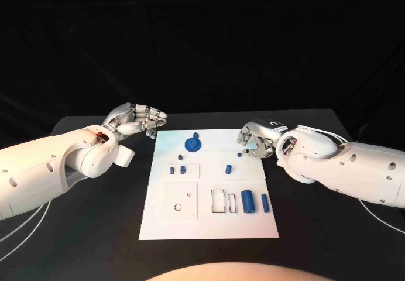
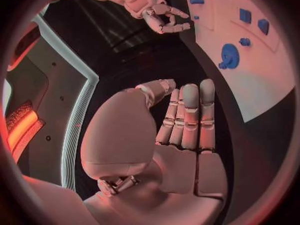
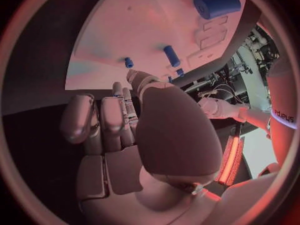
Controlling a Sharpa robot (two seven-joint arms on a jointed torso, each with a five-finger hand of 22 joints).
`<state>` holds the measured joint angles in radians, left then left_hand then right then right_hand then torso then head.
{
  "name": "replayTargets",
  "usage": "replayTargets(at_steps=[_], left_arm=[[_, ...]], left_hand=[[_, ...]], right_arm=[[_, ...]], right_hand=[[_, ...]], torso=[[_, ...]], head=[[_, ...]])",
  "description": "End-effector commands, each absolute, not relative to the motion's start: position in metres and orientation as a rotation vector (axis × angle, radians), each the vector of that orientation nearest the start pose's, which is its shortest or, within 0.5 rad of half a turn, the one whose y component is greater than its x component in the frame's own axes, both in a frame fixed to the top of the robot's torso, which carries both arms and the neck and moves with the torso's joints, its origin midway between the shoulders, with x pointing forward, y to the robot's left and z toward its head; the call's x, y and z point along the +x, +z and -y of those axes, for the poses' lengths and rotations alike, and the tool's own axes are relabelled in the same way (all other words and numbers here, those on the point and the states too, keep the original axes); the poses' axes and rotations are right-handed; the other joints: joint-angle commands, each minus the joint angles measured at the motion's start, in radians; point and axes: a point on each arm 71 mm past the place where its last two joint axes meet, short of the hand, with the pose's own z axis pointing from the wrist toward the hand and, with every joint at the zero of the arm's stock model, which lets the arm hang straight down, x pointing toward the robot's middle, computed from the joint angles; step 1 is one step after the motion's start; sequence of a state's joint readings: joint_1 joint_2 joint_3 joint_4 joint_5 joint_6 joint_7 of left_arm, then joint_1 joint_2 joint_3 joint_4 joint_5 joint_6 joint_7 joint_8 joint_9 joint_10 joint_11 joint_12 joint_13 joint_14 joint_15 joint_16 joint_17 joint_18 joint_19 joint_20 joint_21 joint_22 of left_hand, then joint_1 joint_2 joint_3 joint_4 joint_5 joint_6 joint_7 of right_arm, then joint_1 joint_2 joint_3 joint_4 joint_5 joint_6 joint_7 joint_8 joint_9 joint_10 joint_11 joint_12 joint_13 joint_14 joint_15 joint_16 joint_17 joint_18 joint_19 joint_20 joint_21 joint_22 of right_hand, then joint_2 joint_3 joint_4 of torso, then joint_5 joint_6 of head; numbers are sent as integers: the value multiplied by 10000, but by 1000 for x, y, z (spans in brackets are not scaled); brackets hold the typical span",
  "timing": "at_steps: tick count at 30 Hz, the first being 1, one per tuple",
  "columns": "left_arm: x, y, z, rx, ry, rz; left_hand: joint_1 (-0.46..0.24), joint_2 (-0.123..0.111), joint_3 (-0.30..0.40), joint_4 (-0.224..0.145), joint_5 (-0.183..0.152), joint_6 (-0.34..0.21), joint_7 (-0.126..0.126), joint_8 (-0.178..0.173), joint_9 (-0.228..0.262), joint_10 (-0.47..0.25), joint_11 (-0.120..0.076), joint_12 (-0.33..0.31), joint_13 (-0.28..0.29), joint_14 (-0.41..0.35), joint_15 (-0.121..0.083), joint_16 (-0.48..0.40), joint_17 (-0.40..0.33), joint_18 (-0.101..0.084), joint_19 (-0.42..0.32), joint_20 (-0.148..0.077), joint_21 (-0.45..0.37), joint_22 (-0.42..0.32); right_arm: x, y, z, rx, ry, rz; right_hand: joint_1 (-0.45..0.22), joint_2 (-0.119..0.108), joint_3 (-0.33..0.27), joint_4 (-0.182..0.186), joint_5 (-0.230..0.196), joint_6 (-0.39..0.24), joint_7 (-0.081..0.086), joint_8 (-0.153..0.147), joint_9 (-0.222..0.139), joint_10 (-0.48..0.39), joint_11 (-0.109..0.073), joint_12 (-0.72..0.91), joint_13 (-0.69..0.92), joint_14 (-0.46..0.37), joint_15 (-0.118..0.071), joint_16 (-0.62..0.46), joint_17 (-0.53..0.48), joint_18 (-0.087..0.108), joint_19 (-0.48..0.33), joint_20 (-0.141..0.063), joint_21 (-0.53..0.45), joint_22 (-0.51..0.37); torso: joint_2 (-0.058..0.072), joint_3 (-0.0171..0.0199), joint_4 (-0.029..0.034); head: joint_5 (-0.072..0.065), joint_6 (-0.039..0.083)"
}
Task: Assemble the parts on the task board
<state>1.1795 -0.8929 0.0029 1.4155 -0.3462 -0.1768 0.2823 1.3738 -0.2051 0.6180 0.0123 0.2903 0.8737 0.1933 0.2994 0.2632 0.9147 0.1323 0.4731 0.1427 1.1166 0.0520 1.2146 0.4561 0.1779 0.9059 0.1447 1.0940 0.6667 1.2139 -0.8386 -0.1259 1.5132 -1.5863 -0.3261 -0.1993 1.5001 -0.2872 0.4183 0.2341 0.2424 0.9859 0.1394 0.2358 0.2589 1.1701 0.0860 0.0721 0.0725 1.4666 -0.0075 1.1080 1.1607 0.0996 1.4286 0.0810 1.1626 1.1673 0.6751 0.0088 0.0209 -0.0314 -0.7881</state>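
Observation:
The white task board (image 1: 211,225) lies in the middle of the black table. A blue disc (image 1: 193,143) sits near its far edge, with several small blue pegs (image 1: 227,169) behind the midline. A thick blue cylinder (image 1: 248,201) and a slim one (image 1: 265,202) lie at the near right. My left hand (image 1: 137,120) hovers off the board's far left corner, holding nothing, its fingers (image 2: 189,117) bent and side by side. My right hand (image 1: 256,139) hangs over the far right edge, empty, above a small blue peg (image 1: 239,154). The right wrist view has the cylinder (image 3: 217,4) beyond the hand (image 3: 125,130).
Bare black table (image 1: 329,234) surrounds the board on all sides. Outlined recesses (image 1: 223,201) mark the board's near half. Each forearm lies along its own side of the board, the left (image 1: 51,167) and the right (image 1: 354,170).

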Motion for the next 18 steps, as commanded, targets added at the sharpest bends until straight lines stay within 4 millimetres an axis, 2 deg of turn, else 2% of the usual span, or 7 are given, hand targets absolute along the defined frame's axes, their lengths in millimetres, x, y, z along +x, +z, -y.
replayTargets(at_steps=[1, 8, 18], left_arm=[[503, -178, -255, -8966, -14775, -15197], [502, -177, -257, -9093, -14801, -15137], [502, -177, -259, -9097, -14758, -15138]], left_hand=[[36, 36, -5, -40, 34, -32, 52, -47, -17, -60, 0, -52, -10, -77, -15, -67, -11, 73, -79, -6, -52, -9], [42, 50, -9, -55, 34, -49, 61, -55, -20, -92, 11, -56, -14, -86, -5, -68, -18, 73, -85, 2, -55, -13], [51, 57, -16, -73, 29, -53, 68, -54, -19, -124, 20, -61, -17, -93, 1, -67, -23, 73, -89, 7, -55, -14]], right_arm=[[478, -214, 201, -3267, 4129, -17170], [475, -221, 194, -3500, 4159, -17497], [475, -229, 188, -3529, 4217, -17707]], right_hand=[[-34, 11, 31, -13, 77, -17, 3, -53, 17, -81, -19, -36, 11, 292, 99, 198, 112, -184, 20, 36, 206, 207], [-64, 17, 171, -20, 114, 90, -9, 0, 107, 72, -27, 10, 38, 395, 105, 910, 566, -315, 197, 57, 998, 1018], [-71, 46, 285, -33, 156, 163, -8, 40, 163, 175, -31, 18, 47, 430, 107, 1161, 702, -346, 234, 64, 1220, 1250]], torso=[[-2, 7, -3], [-2, 3, -3], [-11, 17, -14]], head=[[-6, -23], [14, -68], [35, -89]])
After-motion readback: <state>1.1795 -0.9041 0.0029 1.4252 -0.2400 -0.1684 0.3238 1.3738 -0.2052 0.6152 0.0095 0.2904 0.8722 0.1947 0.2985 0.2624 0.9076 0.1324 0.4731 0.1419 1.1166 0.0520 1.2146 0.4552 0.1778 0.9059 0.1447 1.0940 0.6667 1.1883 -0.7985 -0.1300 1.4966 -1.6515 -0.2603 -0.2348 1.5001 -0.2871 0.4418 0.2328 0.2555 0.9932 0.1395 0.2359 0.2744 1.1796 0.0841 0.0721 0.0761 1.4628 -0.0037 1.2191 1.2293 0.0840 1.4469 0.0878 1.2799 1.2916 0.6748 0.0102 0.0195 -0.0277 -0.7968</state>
